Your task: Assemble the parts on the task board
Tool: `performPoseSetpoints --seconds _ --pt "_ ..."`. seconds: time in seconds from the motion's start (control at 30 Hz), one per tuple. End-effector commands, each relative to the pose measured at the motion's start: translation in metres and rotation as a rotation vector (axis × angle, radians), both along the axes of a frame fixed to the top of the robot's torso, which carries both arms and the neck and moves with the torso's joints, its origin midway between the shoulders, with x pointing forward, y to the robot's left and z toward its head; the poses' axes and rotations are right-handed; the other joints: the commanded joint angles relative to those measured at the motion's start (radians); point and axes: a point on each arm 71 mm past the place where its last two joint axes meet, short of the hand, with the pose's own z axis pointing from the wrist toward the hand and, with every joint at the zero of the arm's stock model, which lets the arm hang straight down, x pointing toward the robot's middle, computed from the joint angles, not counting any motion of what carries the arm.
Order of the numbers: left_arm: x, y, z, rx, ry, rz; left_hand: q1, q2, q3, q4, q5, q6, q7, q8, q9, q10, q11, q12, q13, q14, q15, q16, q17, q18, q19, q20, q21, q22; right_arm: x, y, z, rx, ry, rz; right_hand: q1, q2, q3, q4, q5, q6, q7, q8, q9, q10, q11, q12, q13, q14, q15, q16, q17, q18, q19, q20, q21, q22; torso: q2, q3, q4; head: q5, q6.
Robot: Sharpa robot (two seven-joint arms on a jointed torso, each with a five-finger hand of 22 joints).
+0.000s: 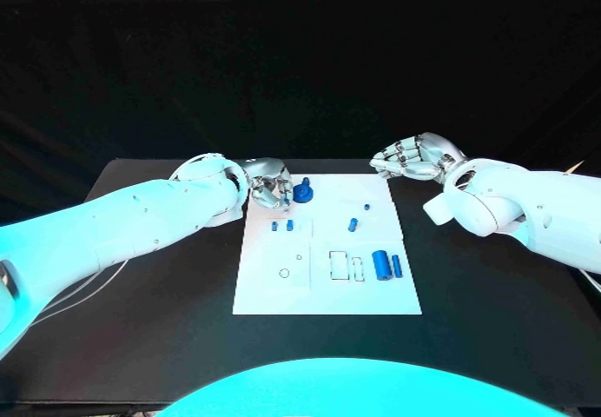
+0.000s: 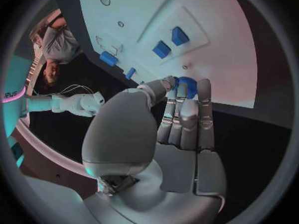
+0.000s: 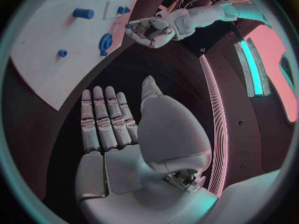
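Fingers (image 2: 187,115) of my left hand (image 1: 267,193) close around a small blue plastic part (image 1: 302,190) beside the round blue one at the far left corner of the white task board (image 1: 269,295), thumb and fingertips meeting on it; my left wrist view shows the round blue piece peeping out just past them. Whether I have the small part lifted clear or am pressing it onto the board, I cannot tell.

Nearest my body, on the board's right side, a thick blue cylinder (image 1: 380,261) lies beside a slimmer blue rod (image 1: 397,266), both flat next to a pair of outlined rectangular slots (image 1: 340,266). A small oval outline (image 1: 284,273) sits on the near left. Further up, two short blue pegs (image 1: 282,226) stand close together left of centre, a small tilted blue piece (image 1: 353,224) lies right of centre, and a tiny blue stud (image 1: 367,207) sits beyond it.

At the far right corner, just off the board, my right hand (image 1: 410,157) hovers over the black table (image 1: 150,330) holding nothing; my right wrist view shows its fingers (image 3: 102,115) laid straight and side by side.

By my reading, assembly is at an early stage: several parts lie loose and the slots stand unfilled. The step in hand looks like seating or carrying the small part. The next move calls for a firm pinch and careful alignment over its seat, which my own fingers partly hide.
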Motion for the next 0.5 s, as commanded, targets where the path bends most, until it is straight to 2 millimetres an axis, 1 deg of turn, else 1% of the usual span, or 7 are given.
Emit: performPoseSetpoints --seconds 0.03,0.07,0.3,0.43,0.5 --pt "0.001 0.001 0.0 0.008 0.003 0.001 -0.015 0.009 0.013 -0.01 0.002 0.032 0.002 -0.007 0.022 0.037 -0.007 -0.013 -0.002 0.004 -0.001 0.018 0.007 -0.009 -0.003 -0.004 0.016 0.017 0.0 0.001 0.0 0.001 -0.001 0.004 -0.001 0.006 0.019 -0.016 -0.007 0.009 0.049 -0.01 0.011 -0.001 -0.001 -0.009 -0.008 0.012 -0.001 0.004 -0.006 0.004 0.02 -0.001 0.005 0.003 0.001 -0.0004 -0.0014 0.001 0.0" --pt "0.001 0.001 0.0 0.01 0.003 0.001 -0.015 0.009 0.013 -0.01 0.002 0.032 0.002 -0.007 0.022 0.037 -0.007 -0.013 -0.002 0.004 -0.001 0.018 0.007 -0.009 -0.003 -0.004 0.016 0.017 0.0 0.001 0.0 0.001 -0.001 0.004 -0.001 0.006 0.019 -0.016 -0.007 0.009 0.049 -0.01 0.011 -0.001 -0.001 -0.009 -0.008 0.012 -0.001 0.004 -0.006 0.004 0.02 -0.001 0.005 0.003 0.001 -0.0009 -0.0014 0.001 0.0" --pt "0.003 0.0 -0.003 0.026 0.002 0.0 -0.015 0.009 0.013 -0.01 0.002 0.032 0.002 -0.008 0.022 0.037 -0.007 -0.014 -0.002 0.005 -0.001 0.018 0.009 -0.009 -0.003 -0.004 0.016 0.017 0.0 0.002 0.0 0.002 -0.002 0.006 -0.002 0.007 0.02 -0.017 -0.007 0.011 0.048 -0.01 0.011 0.0 -0.001 -0.009 -0.008 0.012 -0.001 0.004 -0.008 0.004 0.02 -0.001 0.004 0.003 0.001 0.0004 -0.002 0.005 -0.001" --pt "0.005 -0.001 -0.007 0.04 -0.001 -0.002 -0.014 0.009 0.013 -0.01 0.002 0.032 0.002 -0.009 0.023 0.037 -0.007 -0.015 -0.002 0.005 -0.001 0.018 0.01 -0.009 -0.003 -0.004 0.016 0.017 0.0 0.002 0.0 0.002 -0.002 0.007 -0.003 0.007 0.02 -0.017 -0.007 0.011 0.048 -0.01 0.011 0.0 -0.001 -0.009 -0.008 0.012 -0.001 0.004 -0.008 0.004 0.02 -0.001 0.004 0.003 0.002 -0.0001 -0.0028 0.005 -0.001" --pt "0.006 -0.001 -0.01 0.048 0.0 0.0 -0.014 0.009 0.013 -0.01 0.002 0.032 0.002 -0.009 0.023 0.037 -0.007 -0.015 -0.002 0.005 -0.001 0.018 0.01 -0.009 -0.003 -0.004 0.016 0.017 0.0 0.002 0.0 0.002 -0.002 0.007 -0.003 0.007 0.02 -0.017 -0.007 0.011 0.048 -0.01 0.011 0.0 -0.001 -0.009 -0.008 0.012 -0.001 0.004 -0.008 0.004 0.02 -0.001 0.004 0.003 0.002 0.0008 -0.0028 0.006 -0.001"
